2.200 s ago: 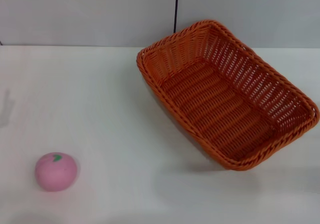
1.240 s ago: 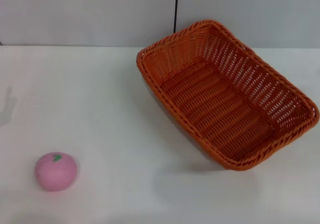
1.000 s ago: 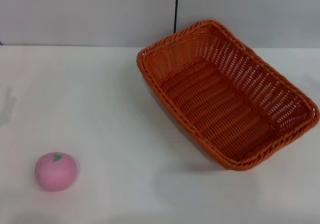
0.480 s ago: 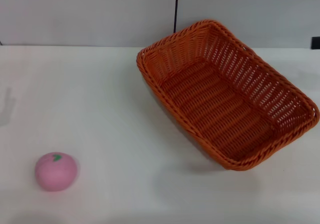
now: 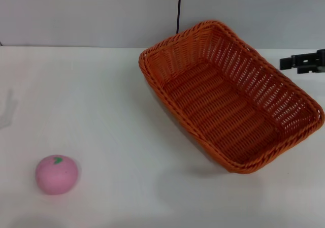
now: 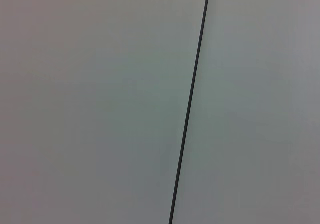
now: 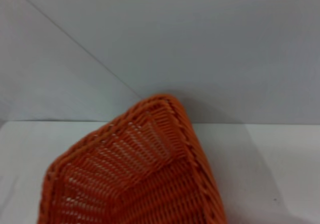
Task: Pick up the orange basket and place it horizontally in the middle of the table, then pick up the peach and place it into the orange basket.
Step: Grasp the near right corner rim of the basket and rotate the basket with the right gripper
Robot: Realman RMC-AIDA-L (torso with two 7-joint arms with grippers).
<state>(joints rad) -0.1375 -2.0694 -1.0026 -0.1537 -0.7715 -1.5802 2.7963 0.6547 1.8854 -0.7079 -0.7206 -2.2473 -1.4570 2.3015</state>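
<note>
A: The orange basket (image 5: 231, 97) sits on the bench (image 5: 111, 101) skewed, its long axis running diagonally from the back wall toward the near right.

B: And the peach (image 5: 57, 174)?

A: Well apart from the basket, near-left of it, leaf mark up.

B: The right gripper (image 5: 303, 62)?

A: Just beyond the basket's far right rim, holding nothing; its fingers are parted.

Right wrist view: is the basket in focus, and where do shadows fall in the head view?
Right wrist view: the orange basket looks soft, its weave smeared. Head view: sharper weave on the basket, soft shadow under its near side on the table; faint shadow beside the peach; right claw at the edge.
</note>
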